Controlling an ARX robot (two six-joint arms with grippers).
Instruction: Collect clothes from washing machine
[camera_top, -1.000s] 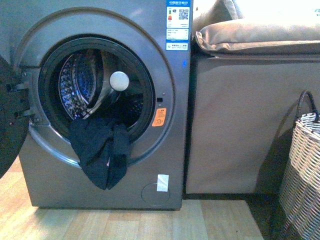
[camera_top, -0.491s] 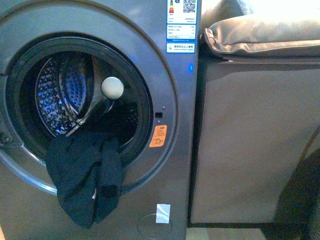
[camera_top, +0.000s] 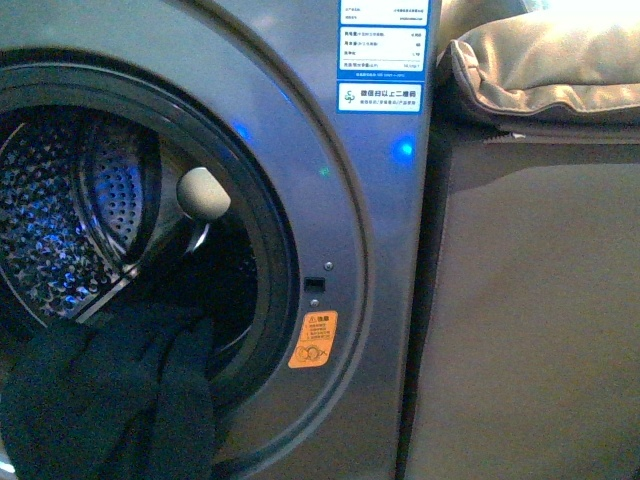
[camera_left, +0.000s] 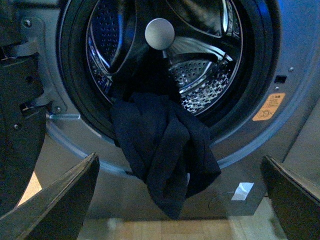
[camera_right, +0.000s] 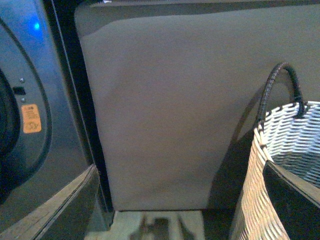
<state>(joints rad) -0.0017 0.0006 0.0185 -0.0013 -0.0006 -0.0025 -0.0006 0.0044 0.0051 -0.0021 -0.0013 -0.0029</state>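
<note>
The washing machine (camera_top: 370, 250) is grey, and its round porthole stands open on the perforated steel drum (camera_top: 50, 230). The clothes (camera_top: 100, 400), a limp dark navy garment, hang out over the lower rim of the opening. In the left wrist view the clothes (camera_left: 165, 145) droop down the front of the washing machine (camera_left: 295, 60). My left gripper (camera_left: 180, 161) is open, short of the garment, with its fingers (camera_left: 60, 200) spread wide and nothing between them. My right gripper (camera_right: 179, 167) is open and empty, facing the sofa's side. Neither gripper shows in the front view.
A beige sofa (camera_top: 530, 300) stands close against the machine's right side. A wicker basket (camera_right: 285, 165) with a dark handle sits on the floor by the right gripper. The machine's dark door (camera_left: 15, 125) hangs open. A pale round knob (camera_left: 159, 33) shows inside the drum.
The front view has closed in on the machine and shifted right. The porthole and garment now fill the left side, and the floor and basket have left that view.
</note>
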